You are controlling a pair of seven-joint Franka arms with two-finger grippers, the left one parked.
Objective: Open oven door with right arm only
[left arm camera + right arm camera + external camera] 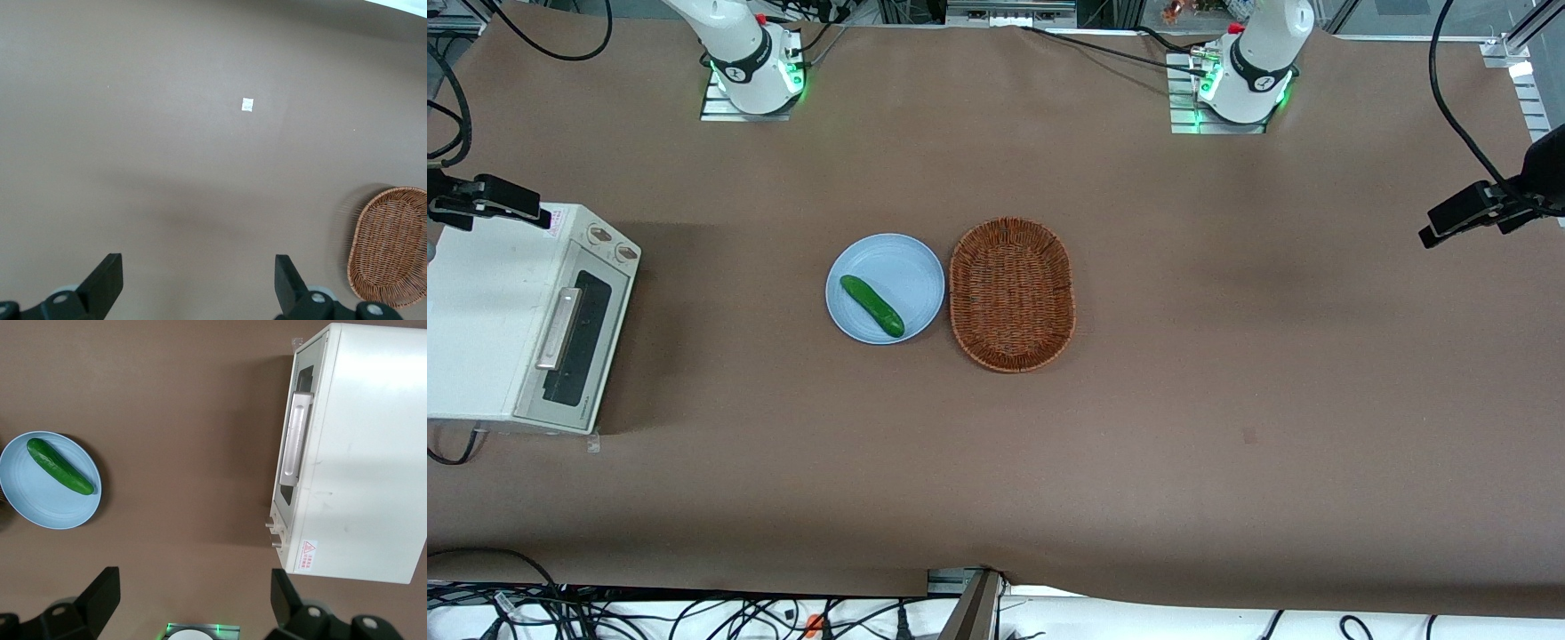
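The cream-white oven (480,311) stands at the working arm's end of the table. Its oven door (574,342), with dark glass and a silver bar handle (558,327), is shut and faces the plate. Two knobs (612,243) sit beside the door. In the right wrist view the oven (363,453), its shut door (301,383) and handle (294,440) show from above. My right gripper (193,597) hangs high above the table near its own base, apart from the oven, open and empty. The front view shows the right arm's base (747,62) and gripper.
A light blue plate (907,267) with a green cucumber (871,305) sits mid-table, next to a wicker basket (1011,293). The plate (40,497) and cucumber (59,466) also show in the right wrist view. My black grippers hang towards the table's ends.
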